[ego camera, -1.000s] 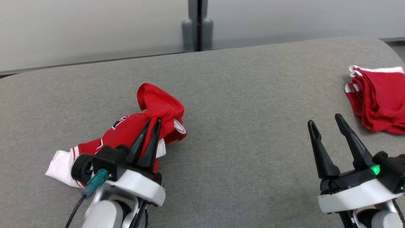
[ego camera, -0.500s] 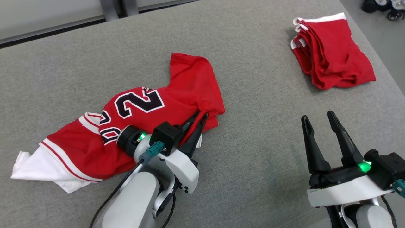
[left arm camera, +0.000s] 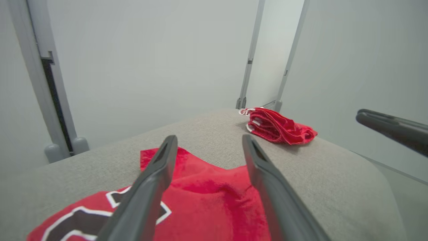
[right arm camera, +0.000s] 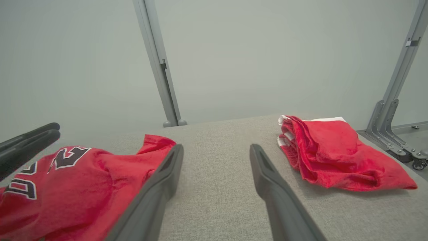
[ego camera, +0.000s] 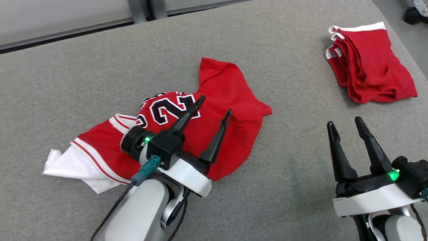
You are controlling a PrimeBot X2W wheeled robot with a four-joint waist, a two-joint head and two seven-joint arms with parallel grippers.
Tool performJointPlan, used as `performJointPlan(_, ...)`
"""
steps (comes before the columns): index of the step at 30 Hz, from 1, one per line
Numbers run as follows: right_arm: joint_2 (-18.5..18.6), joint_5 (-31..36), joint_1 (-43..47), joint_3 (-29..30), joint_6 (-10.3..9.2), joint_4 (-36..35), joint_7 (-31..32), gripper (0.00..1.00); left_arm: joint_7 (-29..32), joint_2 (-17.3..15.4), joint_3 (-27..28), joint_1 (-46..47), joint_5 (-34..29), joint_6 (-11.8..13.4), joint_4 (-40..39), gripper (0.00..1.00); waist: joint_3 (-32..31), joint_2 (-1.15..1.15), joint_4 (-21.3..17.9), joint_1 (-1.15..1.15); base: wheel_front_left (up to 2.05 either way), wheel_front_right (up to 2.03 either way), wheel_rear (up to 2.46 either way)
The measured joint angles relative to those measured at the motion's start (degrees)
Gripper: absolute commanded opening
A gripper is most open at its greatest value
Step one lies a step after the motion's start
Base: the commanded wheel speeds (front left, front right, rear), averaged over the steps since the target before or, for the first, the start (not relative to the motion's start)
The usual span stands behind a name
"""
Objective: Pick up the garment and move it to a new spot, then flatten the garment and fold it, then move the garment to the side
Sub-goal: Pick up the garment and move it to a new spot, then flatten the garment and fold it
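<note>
Grey fabric-covered tabletop (ego camera: 83, 67) spreads before me; nearest, at five o'clock, my right pincer (ego camera: 344, 121) hangs spread over bare fabric. At seven o'clock my left pincer (ego camera: 215, 104) stands spread, gripping nothing, just above the crumpled red jersey with black numerals (ego camera: 240, 134) at centre. To flatten it well, I judge I should pinch two outer edges and draw them apart, clear of the folded red cloth pile (ego camera: 371, 67) at two o'clock.

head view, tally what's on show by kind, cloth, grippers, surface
red cloth items: 2 (numbered jersey, crumpled; folded red bundle, far right)
grippers: 2 (left gripper, open over the jersey; right gripper, open over bare table)
grey table: 1
total: 5
</note>
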State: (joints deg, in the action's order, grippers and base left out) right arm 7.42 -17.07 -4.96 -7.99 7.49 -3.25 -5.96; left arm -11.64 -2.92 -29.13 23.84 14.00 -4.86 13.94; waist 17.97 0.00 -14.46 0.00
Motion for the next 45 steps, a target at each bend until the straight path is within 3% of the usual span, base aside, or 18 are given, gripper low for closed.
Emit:
performJointPlan(12,2.63,0.64,3.31,2.12,0.00,-3.41,4.99,1.00,-3.02,-5.41,14.39,-7.14,4.89,7.61,-3.78,1.00,-6.27,0.00,10.53,0.00,0.00,0.00,0.00)
performJointPlan(19,2.33,0.67,6.81,3.47,0.00,-4.92,6.84,1.00,-2.30,-9.09,18.83,-14.22,7.93,8.31,-5.16,1.00,-10.02,0.00,15.21,0.00,0.00,0.00,0.00)
performJointPlan(35,2.38,1.68,14.44,4.86,0.00,-6.50,9.64,1.00,3.46,-12.18,17.07,-24.73,7.82,9.48,-11.68,1.00,-17.18,0.00,17.50,-0.01,0.00,0.00,0.00)
performJointPlan(45,2.43,2.57,15.37,5.61,0.00,-8.78,11.20,1.00,4.05,-12.32,16.53,-25.96,7.80,10.26,-13.43,1.00,-17.47,0.00,17.06,0.00,0.00,0.00,0.00)
